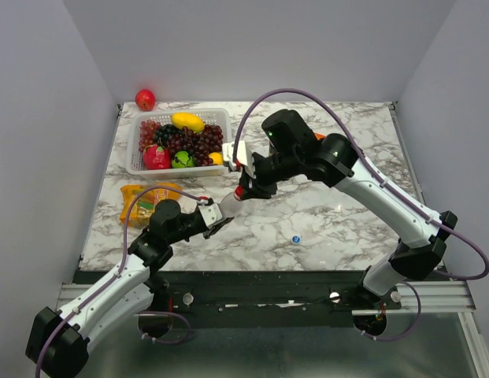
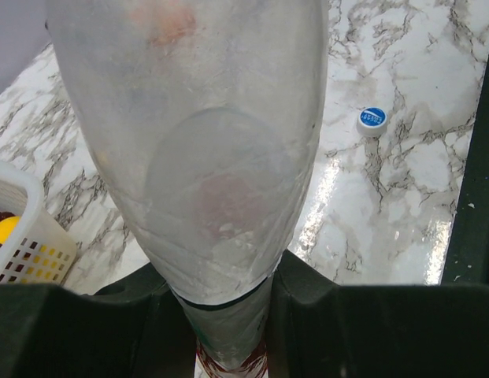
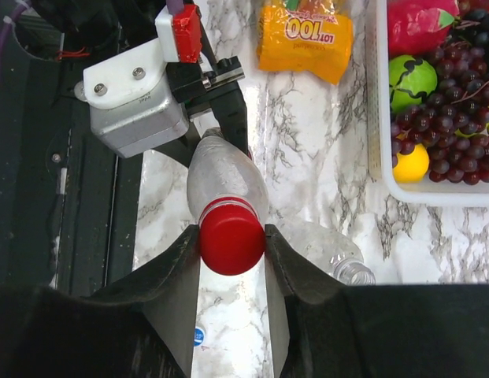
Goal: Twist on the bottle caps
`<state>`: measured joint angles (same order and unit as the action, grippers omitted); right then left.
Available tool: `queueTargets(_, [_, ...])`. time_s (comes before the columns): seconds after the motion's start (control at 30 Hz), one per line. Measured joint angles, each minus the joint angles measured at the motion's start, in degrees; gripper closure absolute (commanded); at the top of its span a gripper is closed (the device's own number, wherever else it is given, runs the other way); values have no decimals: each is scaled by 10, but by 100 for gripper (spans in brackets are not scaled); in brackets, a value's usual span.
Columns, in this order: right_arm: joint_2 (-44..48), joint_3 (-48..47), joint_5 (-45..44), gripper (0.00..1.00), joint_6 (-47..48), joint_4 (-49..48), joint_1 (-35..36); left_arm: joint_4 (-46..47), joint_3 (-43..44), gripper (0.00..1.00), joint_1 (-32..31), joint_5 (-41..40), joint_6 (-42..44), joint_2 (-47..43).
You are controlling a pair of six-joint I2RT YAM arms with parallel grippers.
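My left gripper (image 1: 215, 216) (image 2: 228, 315) is shut on the body of a clear bottle (image 2: 197, 157) with a red-and-white label band, and holds it tilted above the table. My right gripper (image 1: 246, 191) (image 3: 232, 232) is shut on the red cap (image 3: 231, 240), which sits on that bottle's neck (image 3: 224, 177). The plain bottle (image 3: 327, 246) lies on the marble beside it, its neck open; the top view hides it under my right arm. The blue cap (image 1: 296, 239) (image 2: 372, 118) (image 3: 198, 336) lies loose on the table.
A white basket (image 1: 134, 157) (image 3: 433, 193) of fruit stands at the back left. An orange snack bag (image 1: 150, 198) (image 3: 305, 35) lies in front of it. A red apple (image 1: 145, 99) sits at the back left corner.
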<state>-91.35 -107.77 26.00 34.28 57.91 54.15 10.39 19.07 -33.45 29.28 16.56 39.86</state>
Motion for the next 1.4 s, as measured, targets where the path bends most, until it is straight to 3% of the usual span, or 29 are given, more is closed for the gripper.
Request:
queueTargets(0.57, [-21,-8,1,52,1,20,3,12,10,100,-4,0,-24,-2])
queueTargets(1.17, [-73,-64,-39,36,33,93,24,23,13,100,-4,11,-20,2])
queueTargets(1.27, [-72,-58,-43,30,35,92,25,31,13,100,-5,16,-22,2])
queueTargets(1.4, [-72,-46,-52,13,39,98,25,63,17,100,-8,28,-31,-1])
